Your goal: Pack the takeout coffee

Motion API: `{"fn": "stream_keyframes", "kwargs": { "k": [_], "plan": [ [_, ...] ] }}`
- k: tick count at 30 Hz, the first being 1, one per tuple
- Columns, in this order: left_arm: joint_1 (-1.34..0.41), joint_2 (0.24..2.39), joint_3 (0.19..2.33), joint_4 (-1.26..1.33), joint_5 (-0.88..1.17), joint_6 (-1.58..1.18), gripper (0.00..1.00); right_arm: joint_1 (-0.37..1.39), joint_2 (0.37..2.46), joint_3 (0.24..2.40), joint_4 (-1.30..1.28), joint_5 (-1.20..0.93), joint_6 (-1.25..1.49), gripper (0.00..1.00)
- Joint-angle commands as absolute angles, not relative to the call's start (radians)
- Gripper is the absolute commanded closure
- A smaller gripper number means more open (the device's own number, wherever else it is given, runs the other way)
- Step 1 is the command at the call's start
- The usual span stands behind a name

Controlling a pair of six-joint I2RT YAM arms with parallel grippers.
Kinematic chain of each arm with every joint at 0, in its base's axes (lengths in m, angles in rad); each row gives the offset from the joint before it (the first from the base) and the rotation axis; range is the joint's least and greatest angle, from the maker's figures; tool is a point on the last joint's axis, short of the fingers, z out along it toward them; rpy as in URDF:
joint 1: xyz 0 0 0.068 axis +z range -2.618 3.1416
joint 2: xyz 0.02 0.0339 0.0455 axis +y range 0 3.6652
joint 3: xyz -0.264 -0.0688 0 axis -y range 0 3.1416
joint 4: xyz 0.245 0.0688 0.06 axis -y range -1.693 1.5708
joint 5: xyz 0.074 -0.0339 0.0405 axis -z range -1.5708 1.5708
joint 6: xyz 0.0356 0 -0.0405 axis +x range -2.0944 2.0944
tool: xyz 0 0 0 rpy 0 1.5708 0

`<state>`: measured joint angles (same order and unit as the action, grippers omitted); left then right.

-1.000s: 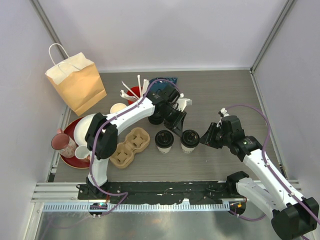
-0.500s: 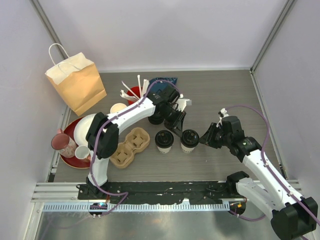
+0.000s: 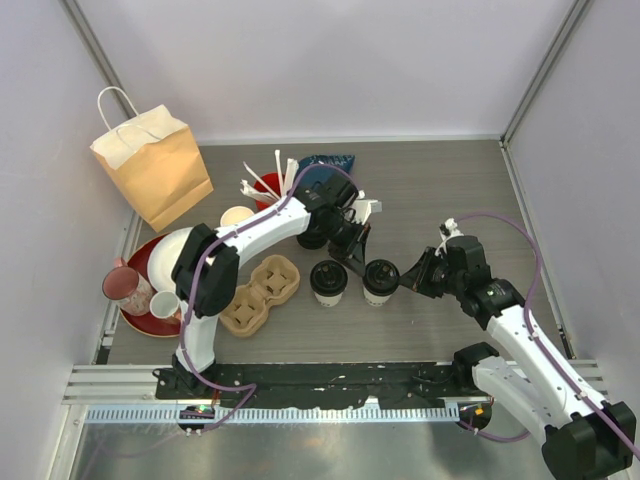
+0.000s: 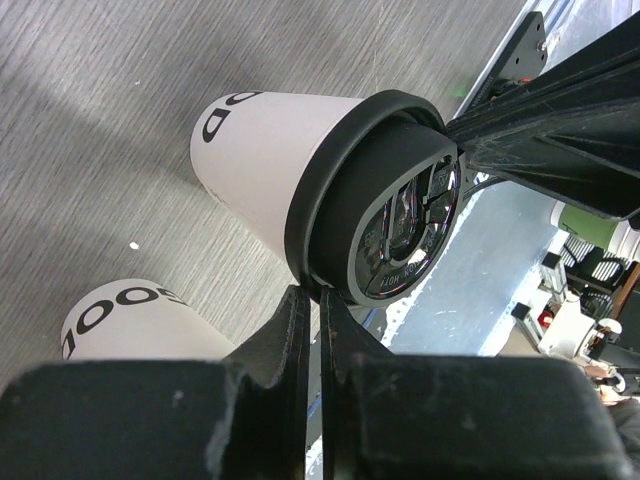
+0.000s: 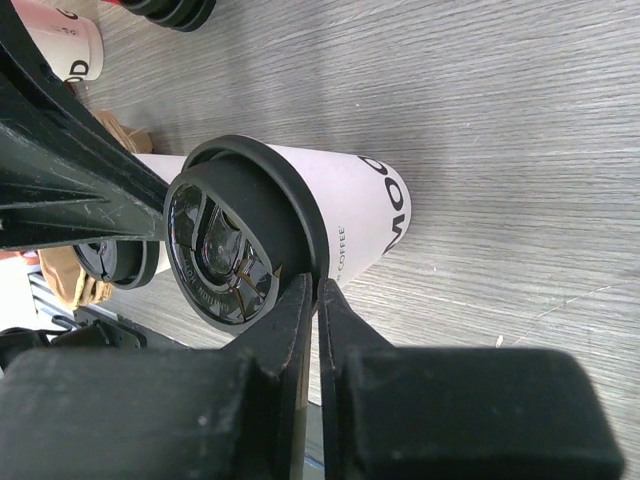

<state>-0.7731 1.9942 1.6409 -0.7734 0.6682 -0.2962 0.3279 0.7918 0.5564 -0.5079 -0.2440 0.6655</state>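
Grey tabletop (image 3: 450, 190); left jaws and right jaws closed, tips at lid of coffee cup (image 3: 380, 278).

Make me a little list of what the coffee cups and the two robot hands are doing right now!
left cup: upright, black lid on, on the table
right cup: upright, black lid on, between the two hands
left hand: shut, tips at the right cup's lid rim
right hand: shut, tips at the same rim from the other side
cup carrier: empty, left of both cups
paper bag: standing, far left
cups packed: none yet
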Motion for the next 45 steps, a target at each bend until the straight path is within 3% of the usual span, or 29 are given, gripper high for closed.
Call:
{"fn": "stream_keyframes", "kwargs": {
  "k": [1, 11, 17, 33, 45],
  "plan": [
    [-0.828, 2.105, 1.575, -0.749, 0.563, -0.272, 1.0, 0.33, 0.824, 0.5, -0.54, -0.2, 0.673, 0.92],
    [-0.828, 1.995, 1.582, -0.738, 0.566, -0.245, 1.0, 0.33, 0.839, 0.521, -0.496, -0.227, 0.655, 0.91],
    [-0.833, 1.892, 1.585, -0.735, 0.621, -0.238, 0.93, 0.331, 0.888, 0.598, -0.505, -0.204, 0.594, 0.86],
    [-0.836, 1.826, 1.589, -0.773, 0.586, -0.155, 0.84, 0.328, 1.034, 0.744, -0.538, -0.154, 0.469, 0.8],
    [-0.835, 1.816, 1.623, -0.792, 0.577, -0.126, 0.82, 0.33, 0.977, 0.836, -0.588, -0.176, 0.436, 0.76]
  ]
}}
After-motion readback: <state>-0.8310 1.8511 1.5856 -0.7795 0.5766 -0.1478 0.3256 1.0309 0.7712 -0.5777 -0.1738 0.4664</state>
